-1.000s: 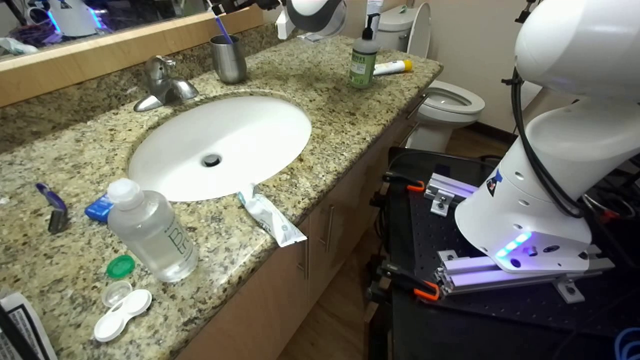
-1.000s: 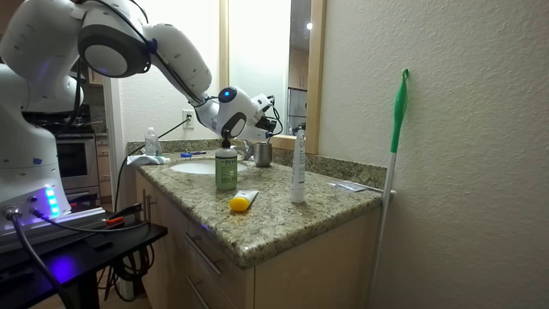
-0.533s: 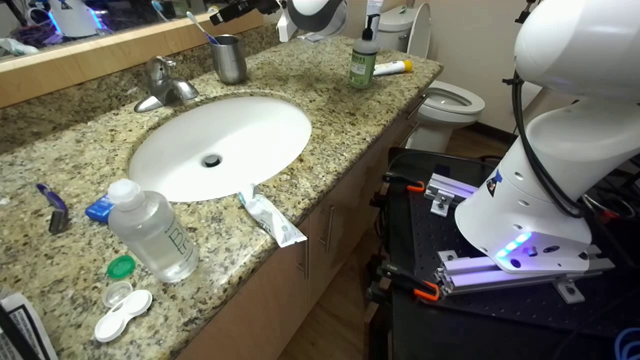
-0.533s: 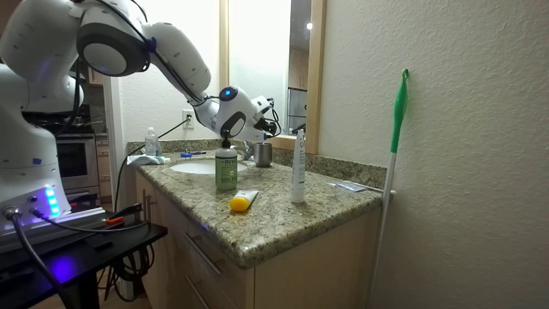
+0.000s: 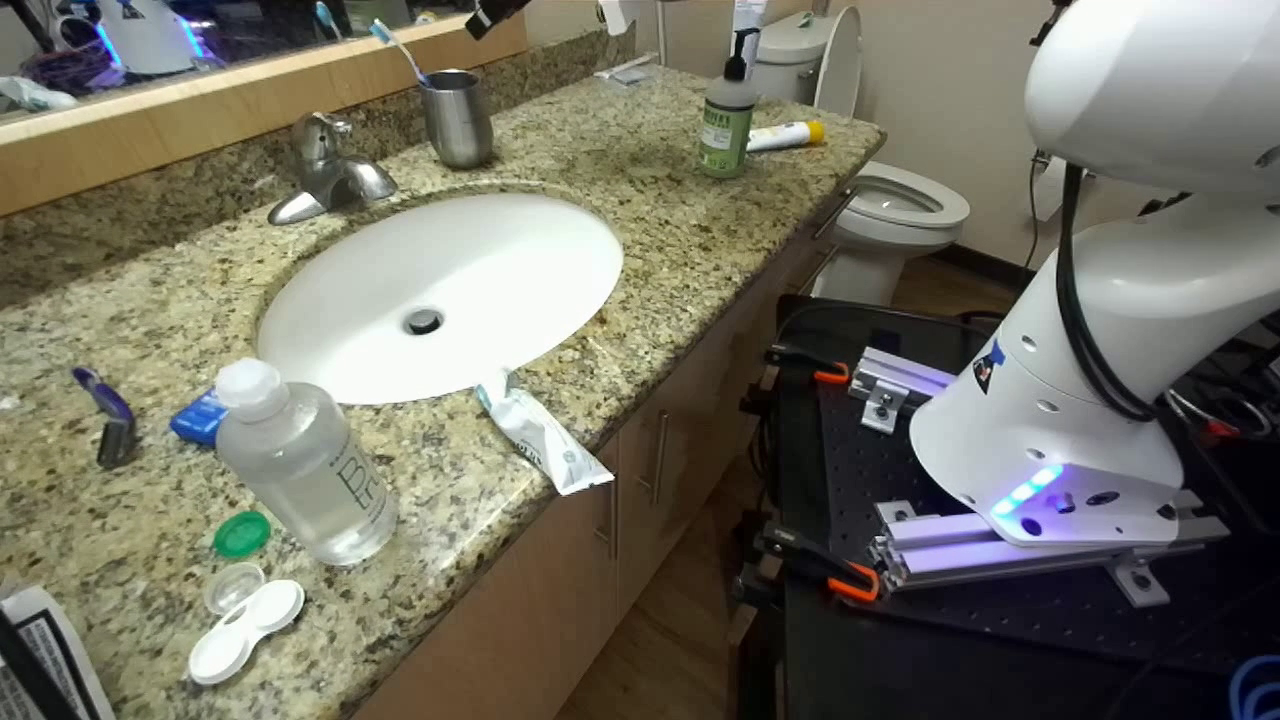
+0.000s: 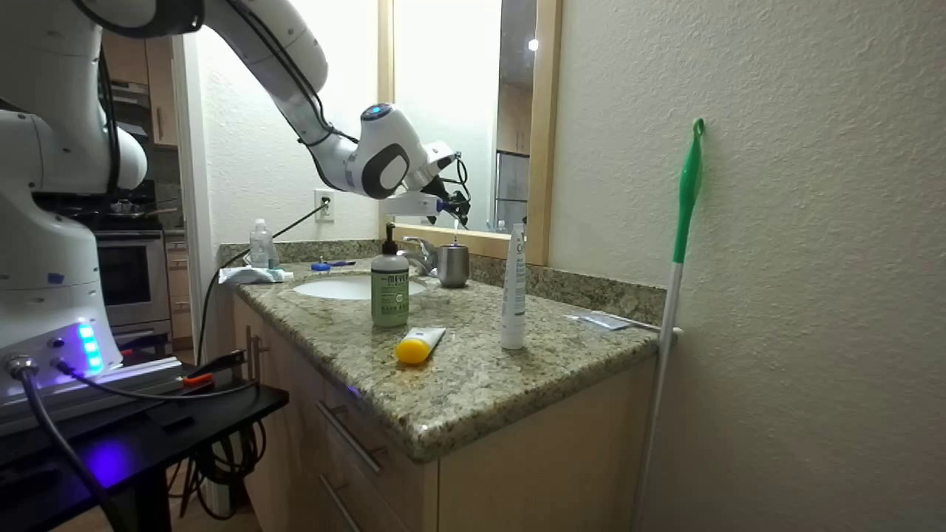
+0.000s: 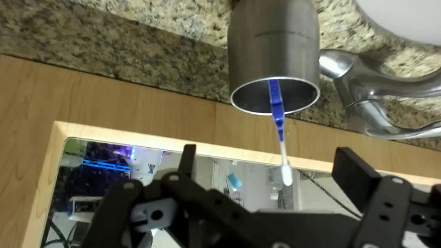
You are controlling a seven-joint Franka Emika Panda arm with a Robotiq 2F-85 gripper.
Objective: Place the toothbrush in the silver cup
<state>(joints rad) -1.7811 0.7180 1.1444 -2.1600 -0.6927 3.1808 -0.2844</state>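
Note:
The silver cup (image 5: 460, 125) stands upright on the counter beside the faucet; it also shows in the wrist view (image 7: 275, 48). The toothbrush (image 5: 402, 52), blue-handled with a white neck, has its handle end inside the cup. It leans on the rim with its head sticking up and out. My gripper (image 7: 267, 151) is open, its fingers (image 7: 356, 179) wide apart and touching nothing. In the wrist view the brush head appears between them, farther off. In an exterior view the gripper (image 6: 460, 216) hovers above the cup, apart from it. The lower handle is hidden by the cup wall.
Close beside the cup are the faucet (image 5: 330, 170) and the white sink (image 5: 520, 250). Behind runs the wood-framed mirror (image 6: 443, 177). A green soap bottle (image 6: 389, 288) and an upright white tube (image 6: 514, 295) stand nearer the counter's end. A clear bottle (image 5: 310, 470) stands across the sink.
The jaws have opened and let go of the toothbrush, which has tipped over to lean on the cup's rim. My gripper has then moved sideways away from it. The cup has stayed put.

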